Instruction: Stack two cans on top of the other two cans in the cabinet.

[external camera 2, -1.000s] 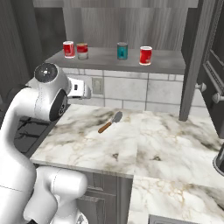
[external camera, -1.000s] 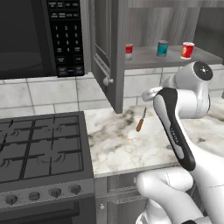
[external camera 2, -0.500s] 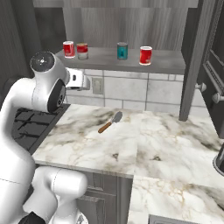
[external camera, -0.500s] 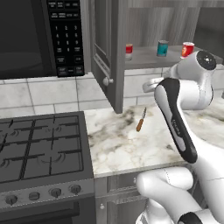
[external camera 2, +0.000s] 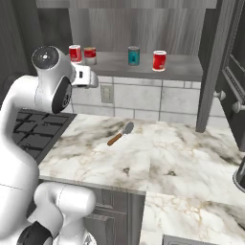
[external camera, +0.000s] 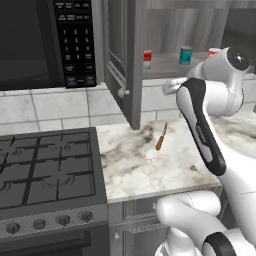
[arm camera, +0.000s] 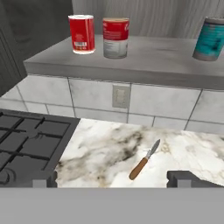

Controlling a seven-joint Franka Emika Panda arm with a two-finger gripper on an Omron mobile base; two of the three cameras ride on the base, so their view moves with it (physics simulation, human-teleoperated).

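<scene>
The open grey cabinet's shelf (external camera 2: 115, 65) carries a red can (external camera 2: 75, 53) and a red can with a white band (external camera 2: 90, 55) side by side at its left end. A teal can (external camera 2: 134, 55) stands mid-shelf, and another red can (external camera 2: 159, 61) to its right. The hand view looks across at the left pair (arm camera: 82, 34) (arm camera: 115, 37) and the teal can (arm camera: 210, 38). My gripper (external camera 2: 90, 78) hangs just below and in front of the shelf's left end. It is open and empty, with its fingertips (arm camera: 43, 179) wide apart. My arm partly hides the far red can (external camera: 213, 51).
A wooden-handled knife (external camera 2: 119, 134) lies on the marble counter (external camera 2: 158, 158) below the shelf. The cabinet door (external camera: 125, 60) stands open beside the black microwave (external camera: 45, 40). A gas stove (external camera: 45, 165) lies to the left. A wall outlet (arm camera: 120, 96) sits under the shelf.
The arm has lifted, bringing the hand up closer to the shelf's edge. The jaws have stayed open, and the cans and knife have not moved.
</scene>
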